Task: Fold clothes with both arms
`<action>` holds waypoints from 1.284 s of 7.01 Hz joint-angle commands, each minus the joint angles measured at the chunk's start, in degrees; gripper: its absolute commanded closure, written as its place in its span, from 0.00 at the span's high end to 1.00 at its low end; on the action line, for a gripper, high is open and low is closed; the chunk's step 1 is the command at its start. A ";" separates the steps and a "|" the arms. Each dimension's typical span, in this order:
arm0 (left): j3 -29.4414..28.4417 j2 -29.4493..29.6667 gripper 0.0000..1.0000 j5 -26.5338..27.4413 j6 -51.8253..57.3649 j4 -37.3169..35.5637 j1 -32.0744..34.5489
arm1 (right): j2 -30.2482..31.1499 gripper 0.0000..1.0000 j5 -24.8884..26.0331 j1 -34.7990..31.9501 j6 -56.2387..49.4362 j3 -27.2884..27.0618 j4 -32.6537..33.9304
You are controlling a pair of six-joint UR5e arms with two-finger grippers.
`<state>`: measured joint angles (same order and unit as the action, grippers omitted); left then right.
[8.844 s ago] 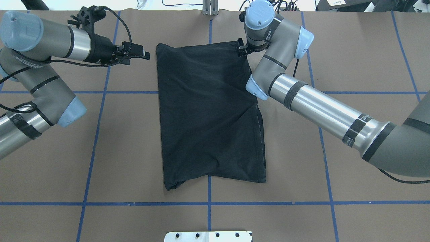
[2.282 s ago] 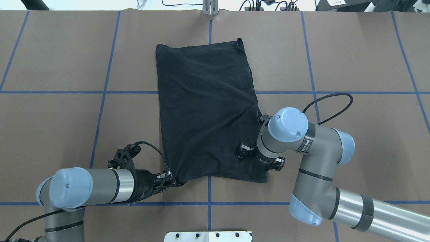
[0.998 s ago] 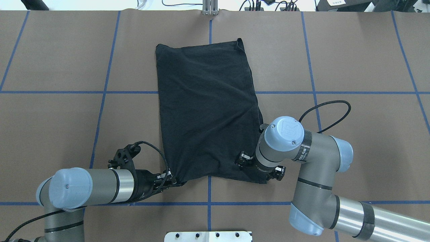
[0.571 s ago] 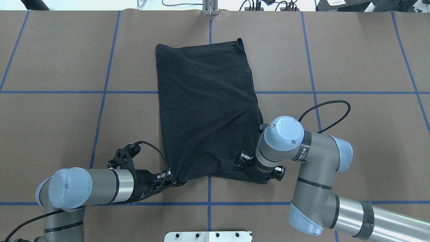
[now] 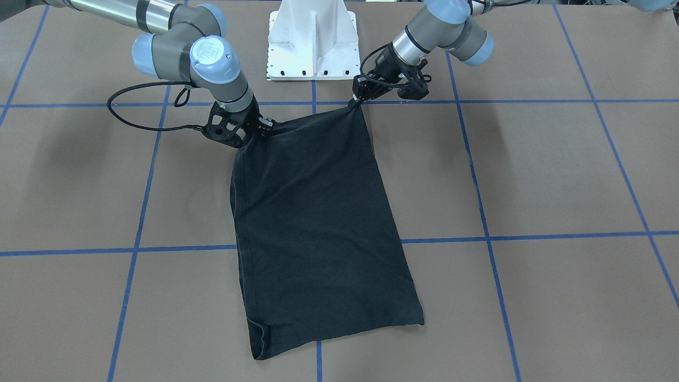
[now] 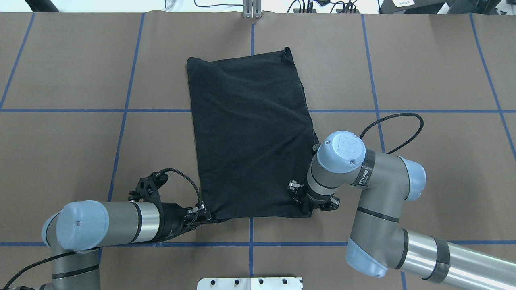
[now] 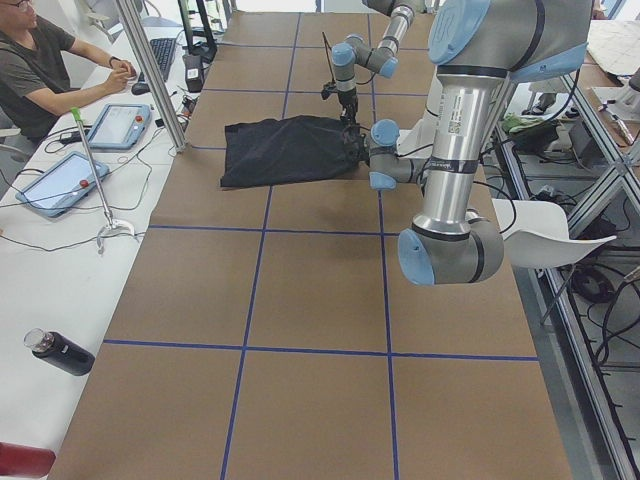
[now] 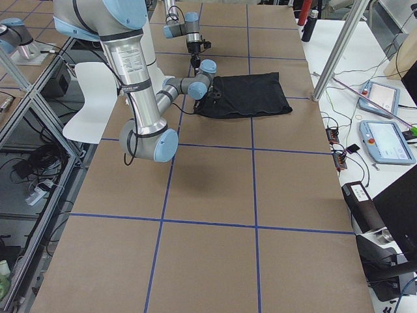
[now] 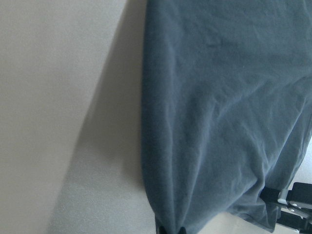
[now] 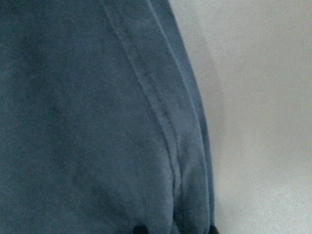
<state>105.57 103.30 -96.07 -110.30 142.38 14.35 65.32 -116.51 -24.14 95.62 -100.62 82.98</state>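
So the shirt (image 6: pixel 250 133) lies in the middle of the table (image 6: pixel 423 60) as a long narrow rectangle with no sleeves showing, so the lengthwise folds look done. The left gripper (image 5: pixel 356 101) pinches a corner of its robot-side edge and the right gripper is closing on the other. I'd guess what's left is folding that edge over to the far one
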 commanded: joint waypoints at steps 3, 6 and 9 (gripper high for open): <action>0.17 0.14 0.00 -0.17 0.00 0.00 0.15 | -0.37 0.00 -0.12 -1.00 2.27 -0.45 0.08; 1.74 -0.38 0.00 -0.61 0.09 0.00 0.24 | -0.37 0.00 -0.12 -1.00 10.96 -2.30 -0.01; 3.06 -0.56 0.00 -3.33 0.44 0.00 0.15 | 1.21 0.00 0.23 1.71 22.03 -7.02 0.08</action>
<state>107.76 102.84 -98.03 -110.09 142.38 14.61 65.81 -116.48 -24.09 113.11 -105.33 82.99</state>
